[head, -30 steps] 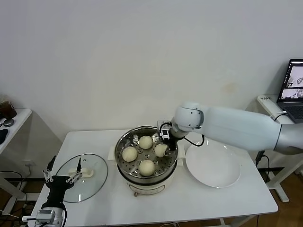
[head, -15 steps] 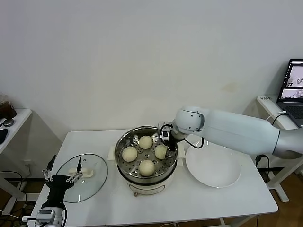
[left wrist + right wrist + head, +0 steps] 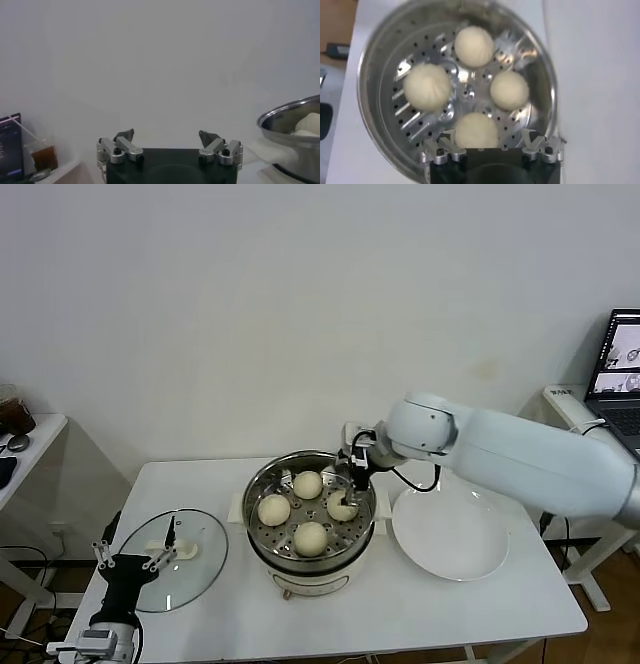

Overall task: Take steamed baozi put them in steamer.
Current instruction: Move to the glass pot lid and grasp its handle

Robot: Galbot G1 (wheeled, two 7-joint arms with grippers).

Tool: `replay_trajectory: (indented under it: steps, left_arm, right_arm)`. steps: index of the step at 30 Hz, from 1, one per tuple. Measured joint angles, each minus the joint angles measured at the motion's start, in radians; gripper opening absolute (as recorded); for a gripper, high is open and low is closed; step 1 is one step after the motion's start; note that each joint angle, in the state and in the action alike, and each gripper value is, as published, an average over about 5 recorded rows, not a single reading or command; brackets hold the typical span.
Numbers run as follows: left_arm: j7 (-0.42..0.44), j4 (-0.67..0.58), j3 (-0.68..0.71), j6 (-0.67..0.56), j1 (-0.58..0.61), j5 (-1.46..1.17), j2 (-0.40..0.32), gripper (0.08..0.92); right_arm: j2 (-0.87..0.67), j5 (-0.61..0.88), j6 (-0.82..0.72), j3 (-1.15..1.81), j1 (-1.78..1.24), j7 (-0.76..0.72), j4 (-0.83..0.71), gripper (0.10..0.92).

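- Right gripper (image 3: 352,475) hangs over the right-hand rim of the round, shiny stainless-steel steamer (image 3: 262,484), its fingers spread wide and gripping nothing — the right wrist view shows both fingertips standing apart above the bun nearest them.
- All four smooth, cream-white steamed baozi (image 3: 475,46) lie on the perforated basket floor, spaced around its middle: one toward the wall, one toward the front edge of the tabletop, one to each side.
- Flat white round plate (image 3: 450,534), beside the steamer toward the right edge of the tabletop, carries no bun.
- Step in hand, by judgement: the release of the last bun; the loading looks complete.
- Next move calls for lifting the right arm straight up and clear of the rim, so that no finger nudges the bun just below it.
- Against a second ago: the gripper was then low inside the pot, closed on the right-hand bun; it has since let go and risen, while the bun rests where it was set.
- Left gripper (image 3: 132,562) is parked at the front left corner beside the round glass lid with a white handle (image 3: 205,559), fingers spread — unchanged.
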Motion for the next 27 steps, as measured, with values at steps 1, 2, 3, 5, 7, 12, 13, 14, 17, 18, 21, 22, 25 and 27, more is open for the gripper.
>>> replay_trajectory:
  steps: [1, 2, 3, 5, 7, 12, 13, 14, 17, 18, 21, 22, 25, 27]
  left_arm:
    - [0.000, -0.002, 0.001, -0.001, 0.001, -0.004, -0.001, 0.823]
    - [-0.001, -0.005, 0.001, -0.001, 0.002, -0.007, -0.001, 0.823]
    - [-0.001, -0.007, 0.002, -0.002, 0.003, -0.011, -0.002, 0.823]
    - [0.000, -0.012, 0.003, -0.002, 0.005, -0.016, -0.002, 0.823]
    - [0.001, -0.015, 0.005, -0.003, 0.006, -0.016, -0.004, 0.823]
    - [0.002, -0.029, 0.018, 0.000, 0.008, -0.003, -0.013, 0.823]
    - [0.002, -0.032, 0.022, 0.002, 0.008, 0.000, -0.015, 0.823]
    - [0.003, -0.034, 0.025, 0.004, 0.008, 0.004, -0.016, 0.823]
    - [0.004, -0.037, 0.036, 0.010, 0.007, 0.014, -0.020, 0.823]
    - [0.004, -0.037, 0.039, 0.012, 0.007, 0.018, -0.021, 0.823]
    - [-0.002, -0.034, 0.049, 0.021, 0.003, 0.036, -0.022, 0.823]
    - [-0.005, -0.031, 0.051, 0.024, 0.001, 0.043, -0.022, 0.823]
    - [-0.015, -0.021, 0.057, 0.037, -0.002, 0.067, -0.018, 0.823]
    - [-0.023, -0.012, 0.060, 0.043, -0.004, 0.088, -0.015, 0.823]
  right_arm:
    - [-0.017, 0.006, 0.012, 0.026, -0.025, 0.031, 0.015, 0.823]
    - [-0.035, 0.011, 0.027, 0.054, -0.056, 0.064, 0.030, 0.823]
    - [-0.053, 0.014, 0.044, 0.086, -0.091, 0.096, 0.044, 0.823]
    - [-0.089, 0.013, 0.086, 0.163, -0.180, 0.162, 0.072, 0.823]
    - [-0.118, 0.002, 0.136, 0.254, -0.286, 0.223, 0.094, 0.823]
    - [-0.143, -0.079, 0.292, 0.528, -0.609, 0.340, 0.123, 0.823]
    - [-0.138, -0.103, 0.329, 0.587, -0.676, 0.357, 0.126, 0.823]
    - [-0.130, -0.128, 0.365, 0.647, -0.742, 0.370, 0.127, 0.823]
    - [-0.085, -0.207, 0.484, 0.828, -0.941, 0.403, 0.128, 0.823]
    - [-0.064, -0.232, 0.526, 0.888, -1.006, 0.411, 0.127, 0.823]
    - [0.010, -0.300, 0.648, 1.055, -1.193, 0.425, 0.125, 0.823]
    - [0.037, -0.320, 0.688, 1.108, -1.250, 0.428, 0.125, 0.823]
    - [0.121, -0.371, 0.796, 1.258, -1.407, 0.432, 0.128, 0.823]
    - [0.179, -0.395, 0.853, 1.350, -1.502, 0.433, 0.135, 0.823]
